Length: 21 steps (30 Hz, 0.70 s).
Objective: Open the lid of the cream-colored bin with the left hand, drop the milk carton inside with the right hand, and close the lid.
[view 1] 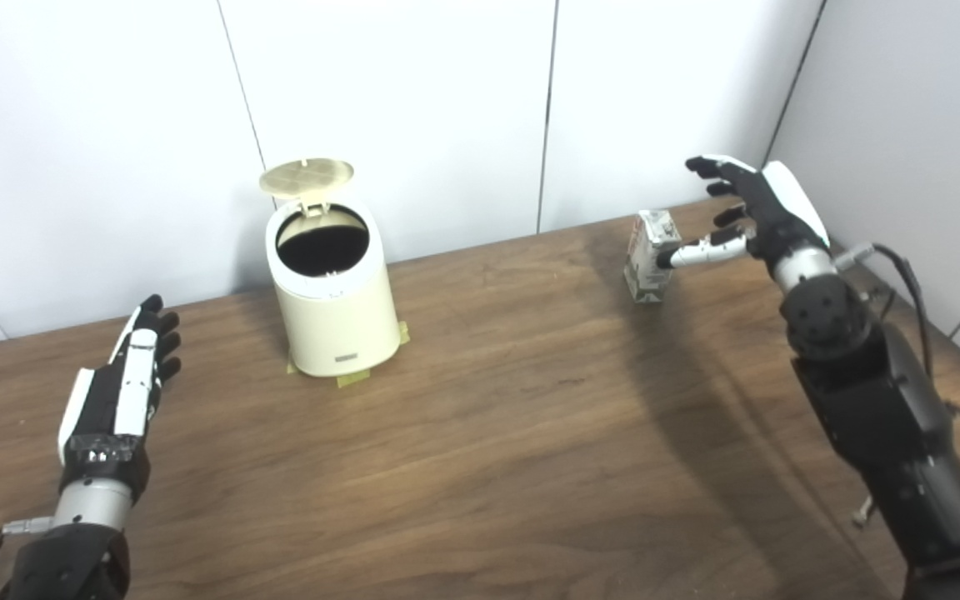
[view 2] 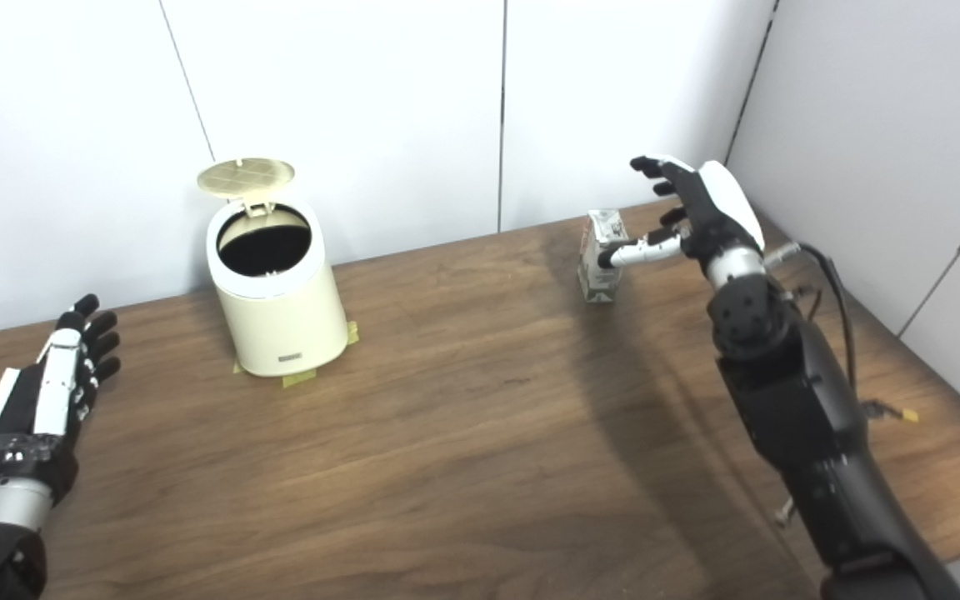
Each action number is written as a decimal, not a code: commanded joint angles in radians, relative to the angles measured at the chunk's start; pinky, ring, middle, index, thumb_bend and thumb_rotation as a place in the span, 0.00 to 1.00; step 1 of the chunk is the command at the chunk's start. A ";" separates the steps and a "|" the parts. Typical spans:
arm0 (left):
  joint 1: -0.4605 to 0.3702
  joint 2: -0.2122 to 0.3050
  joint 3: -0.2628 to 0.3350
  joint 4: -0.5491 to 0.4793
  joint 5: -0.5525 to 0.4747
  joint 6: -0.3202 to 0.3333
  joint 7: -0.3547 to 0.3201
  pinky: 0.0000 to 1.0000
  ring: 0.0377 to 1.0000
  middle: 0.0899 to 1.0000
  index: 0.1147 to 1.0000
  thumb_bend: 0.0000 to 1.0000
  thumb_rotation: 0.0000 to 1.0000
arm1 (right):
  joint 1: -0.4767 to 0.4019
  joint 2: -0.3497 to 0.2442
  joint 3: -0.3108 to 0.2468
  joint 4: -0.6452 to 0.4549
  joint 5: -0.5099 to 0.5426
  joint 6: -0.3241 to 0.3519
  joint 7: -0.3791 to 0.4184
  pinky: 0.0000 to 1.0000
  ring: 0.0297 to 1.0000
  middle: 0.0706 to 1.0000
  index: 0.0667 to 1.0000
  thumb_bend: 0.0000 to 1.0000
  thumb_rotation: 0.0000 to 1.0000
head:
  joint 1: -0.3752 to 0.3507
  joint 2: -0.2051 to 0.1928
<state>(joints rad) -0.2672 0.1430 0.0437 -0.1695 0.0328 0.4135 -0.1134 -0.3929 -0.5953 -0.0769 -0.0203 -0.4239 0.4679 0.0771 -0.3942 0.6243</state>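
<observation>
The cream-colored bin (view 1: 334,308) stands at the back left of the wooden table, its round lid (view 1: 307,176) swung up and back so the dark inside shows. A small milk carton (view 1: 648,254) stands upright at the back right. My right hand (view 1: 751,212) is just right of the carton and a little above it, open with fingers spread; its thumb tip reaches the carton's side, but the fingers are not closed on it. My left hand (view 1: 126,379) lies open near the table's left side, well clear of the bin.
The brown wooden table (view 1: 513,433) stretches between bin and carton. Strips of tape (view 1: 352,379) mark the bin's base. White wall panels stand close behind, and a grey wall closes in at the right. A cable (view 1: 905,279) loops off my right forearm.
</observation>
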 commanded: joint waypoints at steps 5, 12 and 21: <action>-0.029 0.013 0.005 -0.044 -0.004 -0.005 0.005 0.94 0.94 0.93 0.97 0.41 1.00 | -0.158 -0.106 0.118 0.141 -0.098 -0.009 0.073 0.74 0.84 0.86 0.84 0.95 0.00 | 0.002 0.006; -0.028 0.019 0.001 -0.058 0.002 0.012 0.000 0.94 0.94 0.93 0.98 0.41 1.00 | -0.232 -0.152 0.238 0.271 -0.183 -0.046 0.109 0.63 0.82 0.87 0.83 0.99 0.00 | -0.002 0.008; -0.026 0.030 0.000 -0.075 -0.018 0.028 -0.020 0.97 0.96 0.92 0.97 0.40 1.00 | -0.256 -0.138 0.262 0.337 -0.196 -0.077 0.107 0.62 0.80 0.85 0.82 1.00 0.00 | 0.000 0.009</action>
<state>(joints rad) -0.2617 0.1608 0.0403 -0.2089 0.0301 0.4540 -0.1309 -0.5928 -0.7038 0.1955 0.3285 -0.6106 0.4192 0.2011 -0.3942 0.6320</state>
